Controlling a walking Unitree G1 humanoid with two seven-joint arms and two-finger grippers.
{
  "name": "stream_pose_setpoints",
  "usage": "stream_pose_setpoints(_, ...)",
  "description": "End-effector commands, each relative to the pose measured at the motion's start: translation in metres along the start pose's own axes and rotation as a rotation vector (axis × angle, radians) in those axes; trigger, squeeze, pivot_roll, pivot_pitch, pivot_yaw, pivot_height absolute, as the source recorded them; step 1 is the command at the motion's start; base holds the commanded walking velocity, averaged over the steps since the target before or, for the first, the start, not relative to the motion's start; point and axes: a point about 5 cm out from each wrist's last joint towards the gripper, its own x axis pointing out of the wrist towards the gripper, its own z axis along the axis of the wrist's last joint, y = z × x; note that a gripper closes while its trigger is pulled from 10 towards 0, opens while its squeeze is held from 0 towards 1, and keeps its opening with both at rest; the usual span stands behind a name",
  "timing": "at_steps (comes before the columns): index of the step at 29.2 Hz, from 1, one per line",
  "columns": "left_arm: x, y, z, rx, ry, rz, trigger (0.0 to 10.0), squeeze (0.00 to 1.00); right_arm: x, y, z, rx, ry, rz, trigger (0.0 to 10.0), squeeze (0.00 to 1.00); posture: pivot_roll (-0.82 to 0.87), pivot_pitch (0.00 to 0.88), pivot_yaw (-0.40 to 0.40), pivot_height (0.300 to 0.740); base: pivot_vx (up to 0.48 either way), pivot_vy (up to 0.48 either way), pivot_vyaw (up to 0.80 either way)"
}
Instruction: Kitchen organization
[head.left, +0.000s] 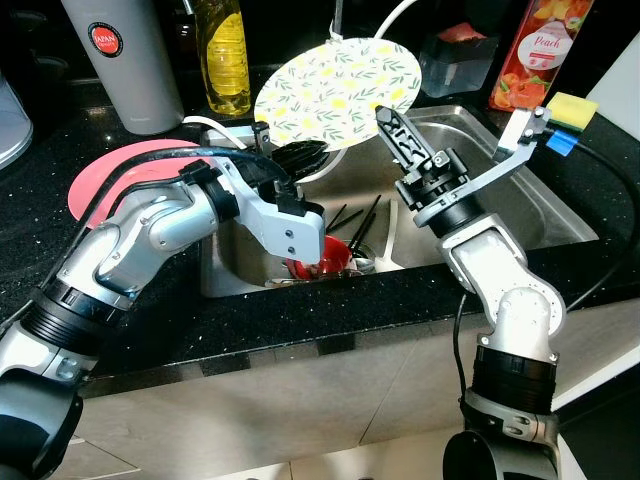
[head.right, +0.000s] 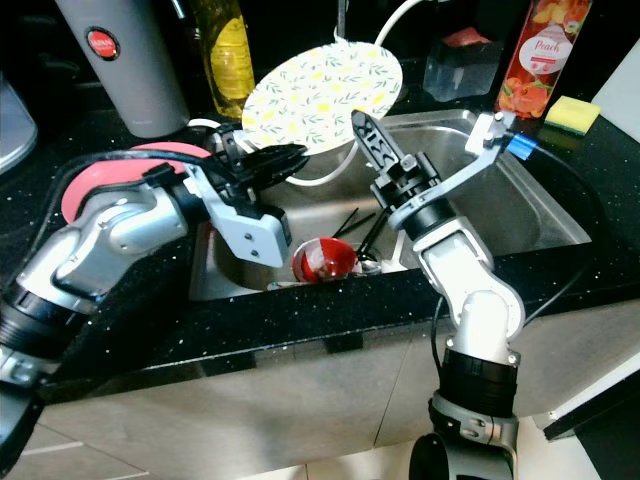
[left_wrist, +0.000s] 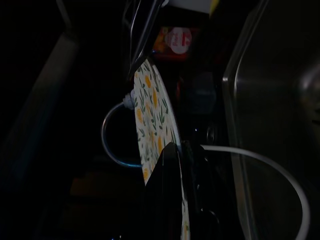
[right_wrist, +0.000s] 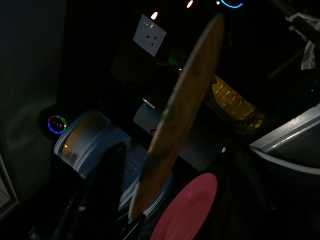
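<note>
Left gripper (head.left: 297, 157) clamps round, leaf-patterned plate (head.left: 340, 88) — steel sink (head.left: 520, 190).

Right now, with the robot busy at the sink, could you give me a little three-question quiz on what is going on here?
1. True or false: both pincers are at the lemon-print plate, one on each side of its edge.
2. What lies on the black counter beside the left arm? A) a pink plate B) a green bowl C) a wooden board
3. Fill in: down in the sink, next to some dark utensils, sits a ____ bowl.

Key
1. True: the left pincer grips the plate's lower left edge, the right pincer is open at its lower right edge.
2. A, the pink plate.
3. Red: the red bowl.
</note>
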Motion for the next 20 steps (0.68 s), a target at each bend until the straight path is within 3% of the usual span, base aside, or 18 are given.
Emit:
stream_pose_setpoints(1,0.006,0.002,0.007,0.012,-0.041,0.018,10.0,0.0,0.002,0.001,0.0,0.025,0.006,-0.001,10.0,1.0,0.11,0.078,0.0,0.74,0.0,0.0,0.0)
stream_pose_setpoints(3,0.007,0.0,0.009,0.011,-0.053,0.013,10.0,0.0,0.003,-0.002,0.0,0.037,0.005,-0.018,10.0,1.0,0.11,0.078,0.0,0.74,0.0,0.0,0.0)
stream_pose_setpoints(4,0.007,-0.002,0.011,0.008,-0.064,0.006,10.0,0.0,0.003,-0.002,0.0,0.041,0.006,-0.02,10.0,0.0,0.11,0.078,0.0,0.74,0.0,0.0,0.0)
stream_pose_setpoints(11,0.009,-0.013,0.02,-0.011,-0.097,-0.026,10.0,0.0,0.004,-0.001,0.0,0.059,0.009,-0.028,10.0,0.0,0.11,0.083,0.0,0.74,0.0,0.0,0.0)
stream_pose_setpoints(12,0.009,-0.015,0.021,-0.016,-0.1,-0.029,10.0,0.0,0.005,-0.003,0.0,0.059,0.008,-0.042,7.6,0.0,0.11,0.083,0.0,0.74,0.0,0.0,0.0)
stream_pose_setpoints(13,0.008,-0.017,0.023,-0.021,-0.105,-0.034,10.0,0.0,0.004,-0.006,0.0,0.06,0.004,-0.064,2.7,0.0,0.11,0.083,0.0,0.74,0.0,0.0,0.0)
stream_pose_setpoints(15,0.008,-0.017,0.023,-0.021,-0.105,-0.034,10.0,0.0,0.004,-0.006,0.0,0.06,0.004,-0.064,2.7,0.0,0.11,0.083,0.0,0.74,0.0,0.0,0.0)
stream_pose_setpoints(16,0.008,-0.019,0.024,-0.023,-0.112,-0.041,10.0,0.0,0.004,-0.009,0.001,0.058,0.001,-0.088,0.0,0.0,0.11,0.083,0.0,0.74,0.0,0.0,0.0)
stream_pose_setpoints(20,0.007,-0.02,0.023,-0.021,-0.11,-0.046,10.0,0.0,0.003,-0.014,0.001,0.057,-0.006,-0.125,0.0,0.0,0.11,0.084,0.001,0.74,0.0,0.0,0.0)
